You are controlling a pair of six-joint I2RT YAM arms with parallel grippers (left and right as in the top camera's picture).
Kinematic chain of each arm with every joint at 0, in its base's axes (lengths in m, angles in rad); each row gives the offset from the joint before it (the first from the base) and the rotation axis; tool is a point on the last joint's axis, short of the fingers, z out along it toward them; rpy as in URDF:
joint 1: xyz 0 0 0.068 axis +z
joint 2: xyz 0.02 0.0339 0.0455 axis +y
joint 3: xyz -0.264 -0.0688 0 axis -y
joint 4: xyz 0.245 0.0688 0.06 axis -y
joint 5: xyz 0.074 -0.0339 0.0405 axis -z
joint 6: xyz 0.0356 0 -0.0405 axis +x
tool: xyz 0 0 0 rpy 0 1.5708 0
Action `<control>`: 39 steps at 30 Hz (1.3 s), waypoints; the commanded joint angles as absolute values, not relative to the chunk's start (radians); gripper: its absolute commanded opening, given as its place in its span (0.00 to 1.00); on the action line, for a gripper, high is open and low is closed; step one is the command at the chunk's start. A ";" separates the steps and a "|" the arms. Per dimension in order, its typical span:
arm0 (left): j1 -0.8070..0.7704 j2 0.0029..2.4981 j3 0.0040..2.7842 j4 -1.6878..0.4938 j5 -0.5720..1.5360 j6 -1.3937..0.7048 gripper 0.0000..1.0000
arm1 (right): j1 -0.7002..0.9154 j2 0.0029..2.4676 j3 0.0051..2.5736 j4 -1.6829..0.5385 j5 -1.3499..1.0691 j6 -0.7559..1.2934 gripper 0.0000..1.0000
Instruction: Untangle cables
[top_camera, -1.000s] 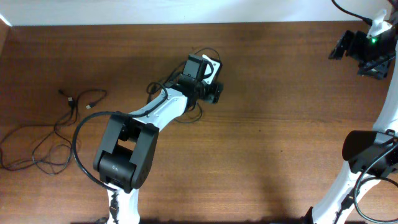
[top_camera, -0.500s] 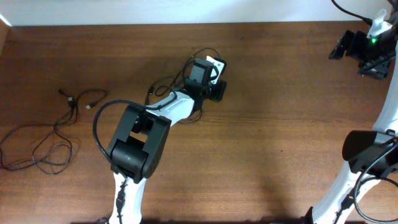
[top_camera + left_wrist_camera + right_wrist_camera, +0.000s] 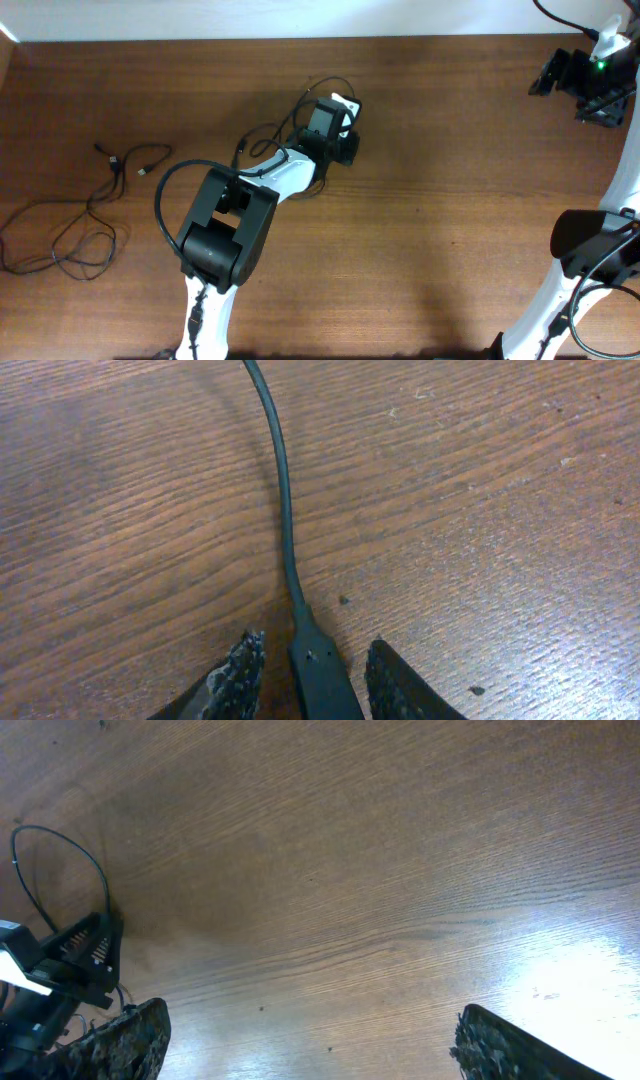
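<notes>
In the left wrist view a thin black cable (image 3: pixel 281 490) runs down the wood and ends in a flat black plug (image 3: pixel 322 682). My left gripper (image 3: pixel 317 648) straddles that plug, a narrow gap showing on each side, so it is open around it. From overhead the left gripper (image 3: pixel 340 112) sits over a small tangle of cables (image 3: pixel 262 140) at the table's middle back, with a loop (image 3: pixel 322 84) poking out beyond it. More loose cables (image 3: pixel 70 240) lie at the far left. My right gripper (image 3: pixel 552 76) hangs wide open at the back right with nothing in it.
The loose cables at the left end in plugs. The right wrist view shows bare wood between its fingers (image 3: pixel 120 1040) and the left arm's head (image 3: pixel 50 970) with a cable loop (image 3: pixel 60 835) at its left edge.
The left arm reached slightly further down and its jaws have narrowed around the plug. The right arm has not moved.
</notes>
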State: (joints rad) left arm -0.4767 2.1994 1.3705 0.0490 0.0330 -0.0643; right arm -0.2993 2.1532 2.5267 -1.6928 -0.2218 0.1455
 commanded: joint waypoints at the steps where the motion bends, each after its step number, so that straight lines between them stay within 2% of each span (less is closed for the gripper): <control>1: -0.478 2.212 1.373 0.081 0.026 -0.064 0.19 | -0.293 2.135 2.536 -1.699 -0.224 0.134 0.92; 3: -0.478 2.203 1.375 0.090 0.026 -0.064 0.16 | -0.293 2.135 2.536 -1.699 -0.224 0.134 0.92; 7: -0.478 2.090 1.375 0.023 0.026 -0.064 0.17 | -0.293 2.135 2.535 -1.699 -0.223 0.134 0.93; 14: -0.477 1.789 1.375 -0.426 0.020 -0.064 0.07 | -0.293 2.135 2.535 -1.699 -0.224 0.134 0.93; 17: -0.477 1.744 1.375 -0.678 -0.093 -0.077 0.00 | -0.293 2.135 2.536 -1.699 -0.224 0.134 0.93; 22: -0.418 1.744 1.371 -0.954 -0.297 -0.363 0.00 | -0.293 2.135 2.536 -1.699 -0.224 0.134 0.93; 25: -0.321 1.744 1.300 -0.945 -0.296 -0.374 0.00 | -0.293 2.135 2.535 -1.699 -0.224 0.134 0.93; 28: -0.238 1.745 1.172 -0.847 -0.296 -0.373 0.00 | -0.293 2.135 2.536 -1.699 -0.224 0.134 0.93; 32: -0.215 1.745 1.060 -0.719 -0.280 -0.362 0.00 | -0.293 2.135 2.536 -1.699 -0.224 0.134 0.93; 33: -0.216 1.745 1.052 -0.719 -0.253 -0.362 0.05 | -0.293 2.135 2.536 -1.699 -0.224 0.134 0.93; 34: -0.216 1.745 1.047 -0.720 -0.235 -0.362 0.18 | -0.293 2.135 2.536 -1.699 -0.224 0.134 0.93; 36: -0.216 1.745 1.047 -0.722 -0.208 -0.362 0.52 | -0.293 2.135 2.535 -1.699 -0.223 0.134 0.93; 37: -0.216 1.745 1.047 -0.720 -0.197 -0.362 0.58 | -0.293 2.135 2.536 -1.699 -0.224 0.134 0.93; 39: -0.216 1.745 1.050 -0.715 -0.151 -0.342 0.60 | -0.293 2.135 2.535 -1.699 -0.223 0.134 0.93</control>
